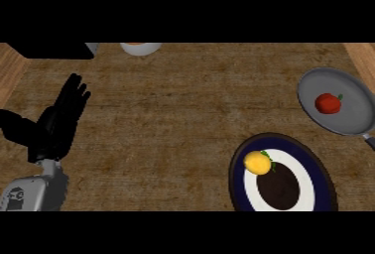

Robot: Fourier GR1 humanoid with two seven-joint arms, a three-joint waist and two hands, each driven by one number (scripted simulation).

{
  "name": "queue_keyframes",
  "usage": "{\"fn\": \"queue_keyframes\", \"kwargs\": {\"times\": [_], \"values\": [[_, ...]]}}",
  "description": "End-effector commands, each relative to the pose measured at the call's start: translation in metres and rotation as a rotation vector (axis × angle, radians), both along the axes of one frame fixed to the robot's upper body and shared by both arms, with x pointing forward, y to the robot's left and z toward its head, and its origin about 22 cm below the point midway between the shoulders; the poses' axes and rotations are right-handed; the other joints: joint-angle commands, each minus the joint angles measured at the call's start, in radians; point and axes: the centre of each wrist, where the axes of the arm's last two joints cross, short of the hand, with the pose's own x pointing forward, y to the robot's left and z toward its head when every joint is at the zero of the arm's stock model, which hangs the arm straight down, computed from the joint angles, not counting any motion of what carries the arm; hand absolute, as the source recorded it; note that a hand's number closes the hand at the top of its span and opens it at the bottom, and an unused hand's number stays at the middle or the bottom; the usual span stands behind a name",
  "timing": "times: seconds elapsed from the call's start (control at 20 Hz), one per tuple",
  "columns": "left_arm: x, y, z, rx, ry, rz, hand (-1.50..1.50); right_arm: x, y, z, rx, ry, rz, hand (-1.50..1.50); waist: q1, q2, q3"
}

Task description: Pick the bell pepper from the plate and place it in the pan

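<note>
Pan (350,115) holds a red bell pepper (329,103); left of its handle, I see a yellow bell pepper (257,162) on the plate (238,173). Left hand (58,124), far left of the pan, rests with straight fingers, holding nothing.

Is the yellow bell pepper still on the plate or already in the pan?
On the plate: the yellow bell pepper sits on the plate's upper left part. The pan holds only a red item.

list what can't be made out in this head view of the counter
- Right hand: shows nowhere in the head view.
- Pan handle: cut off by the right edge.
- Plate: its lower rim runs out of the picture's bottom.
- White cup-like thing and dark box at the top: only their lower parts show.
- Left hand: open; its palm side is hidden.
</note>
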Motion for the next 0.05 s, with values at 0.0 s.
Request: {"fn": "queue_keyframes", "kwargs": {"times": [0.0], "values": [[0.0008,-0.009,-0.0007,0.005,-0.002,-0.018,0.0,-0.0127,-0.0041,-0.0073,0.09,-0.078,0.147,-1.5,0.002,-0.001,0.001]]}}
